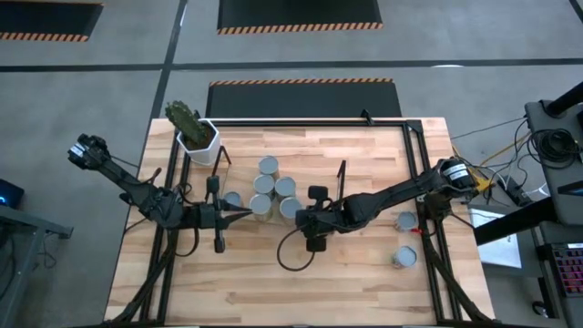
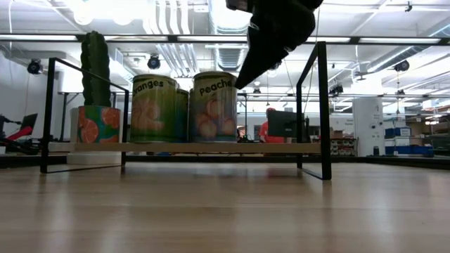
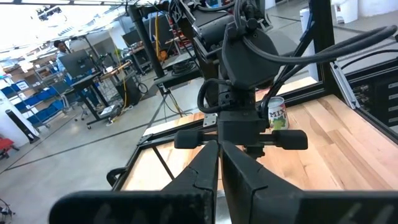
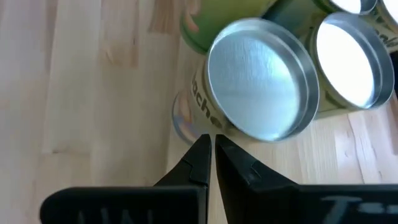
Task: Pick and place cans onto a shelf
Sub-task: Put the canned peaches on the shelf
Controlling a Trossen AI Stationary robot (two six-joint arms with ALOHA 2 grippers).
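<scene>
R tool (image 4: 212,152) shut, beside cans (image 1: 273,189)

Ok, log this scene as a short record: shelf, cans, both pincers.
shelf: low board, black wire frame at each end
shelf cans: cluster standing upright on the board
loose cans: two, off the shelf, on the right arm's side
left pincer: shut, empty, at the cluster's left side
right pincer: shut, empty, tips beside a shelf can
pot: by the shelf's left end
</scene>
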